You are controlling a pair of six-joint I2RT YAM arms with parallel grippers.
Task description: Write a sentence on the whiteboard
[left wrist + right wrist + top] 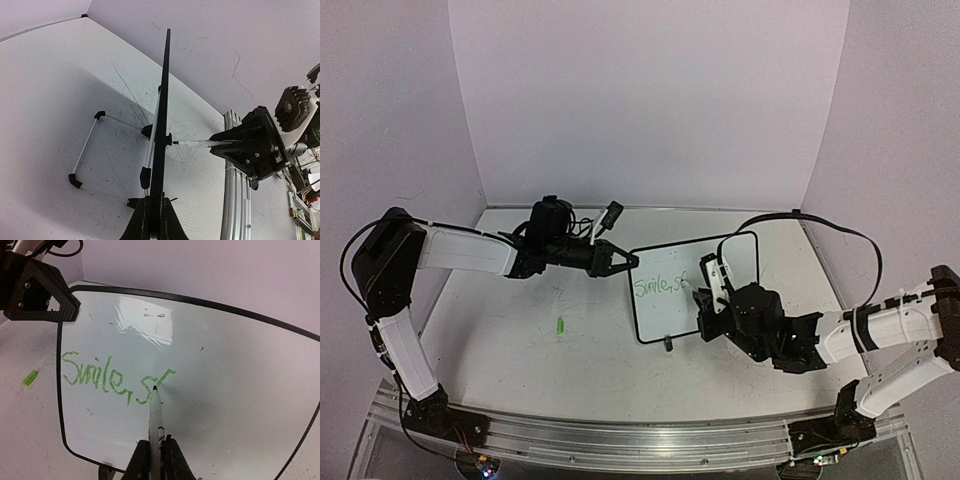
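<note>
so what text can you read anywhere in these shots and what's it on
"Smile, s" plus one unfinished letter: green handwriting on the whiteboard.
Marker barrel: carries black print, too blurred to read.
Nothing else readable in any view.

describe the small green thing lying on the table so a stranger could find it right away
Find the whiteboard standing mid-table. On the tabletop to its left in the top view, a small green stub, maybe a pen cap, lies alone. It is the only loose green thing; the other green is writing on the board.
</note>
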